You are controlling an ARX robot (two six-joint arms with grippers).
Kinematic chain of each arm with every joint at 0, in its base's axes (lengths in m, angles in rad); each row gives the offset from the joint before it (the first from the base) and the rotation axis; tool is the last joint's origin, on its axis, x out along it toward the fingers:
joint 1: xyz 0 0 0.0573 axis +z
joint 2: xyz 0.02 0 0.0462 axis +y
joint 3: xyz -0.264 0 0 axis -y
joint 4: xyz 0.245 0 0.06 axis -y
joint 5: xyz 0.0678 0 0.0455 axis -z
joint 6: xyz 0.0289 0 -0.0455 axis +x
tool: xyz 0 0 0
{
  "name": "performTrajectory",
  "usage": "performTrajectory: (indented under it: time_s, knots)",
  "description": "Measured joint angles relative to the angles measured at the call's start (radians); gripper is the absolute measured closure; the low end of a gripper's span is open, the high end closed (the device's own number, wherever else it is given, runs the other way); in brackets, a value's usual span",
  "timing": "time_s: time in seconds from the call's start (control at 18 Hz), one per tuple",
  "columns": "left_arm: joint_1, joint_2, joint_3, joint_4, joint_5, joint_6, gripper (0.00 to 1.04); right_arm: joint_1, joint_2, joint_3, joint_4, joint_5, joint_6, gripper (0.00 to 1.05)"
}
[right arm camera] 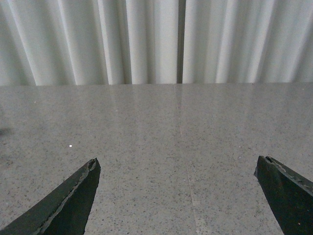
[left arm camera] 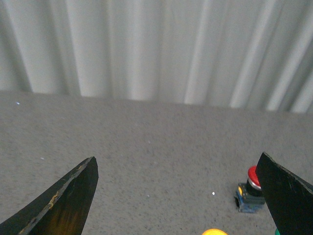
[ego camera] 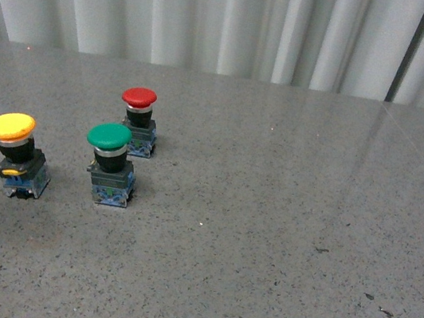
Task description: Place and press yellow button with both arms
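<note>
The yellow button point(ego camera: 17, 154) stands upright at the left of the grey table, with a yellow mushroom cap, black collar and bluish base. In the left wrist view only the top of its cap point(left arm camera: 214, 231) peeks in at the picture's edge, between the wide-apart fingers of my open left gripper point(left arm camera: 178, 164). My right gripper point(right arm camera: 177, 164) is open too, over bare tabletop with nothing between its fingers. Neither arm appears in the front view.
A green-capped button point(ego camera: 111, 164) stands just right of the yellow one, and a red-capped button point(ego camera: 139, 121) behind it; the red-capped button point(left arm camera: 250, 191) also shows beside the left gripper's finger. A pleated white curtain point(ego camera: 234, 17) closes off the table's far edge.
</note>
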Motion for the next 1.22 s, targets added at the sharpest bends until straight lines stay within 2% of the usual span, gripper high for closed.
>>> performTrajectory:
  time_s: [0.06, 0.17, 0.39, 0.61, 0.78, 1.22]
  knots:
    - [-0.030, 0.210, 0.119, -0.034, 0.046, 0.037, 0.07, 0.000, 0.000, 0.000, 0.000, 0.000, 0.000, 0.07]
    - [-0.059, 0.352, 0.208, -0.065, 0.047, 0.061, 0.07, 0.000, 0.000, 0.000, 0.000, 0.000, 0.000, 0.07]
    - [-0.096, 0.496, 0.237, -0.106, 0.074, 0.061, 0.07, 0.000, 0.000, 0.000, 0.000, 0.000, 0.000, 0.07]
    - [-0.121, 0.537, 0.237, -0.079, 0.056, 0.056, 0.07, 0.000, 0.000, 0.000, 0.000, 0.000, 0.000, 0.07]
    - [-0.152, 0.547, 0.214, -0.052, 0.008, 0.033, 0.07, 0.000, 0.000, 0.000, 0.000, 0.000, 0.000, 0.07]
    - [-0.150, 0.560, 0.154, -0.033, -0.006, 0.003, 0.07, 0.000, 0.000, 0.000, 0.000, 0.000, 0.000, 0.07]
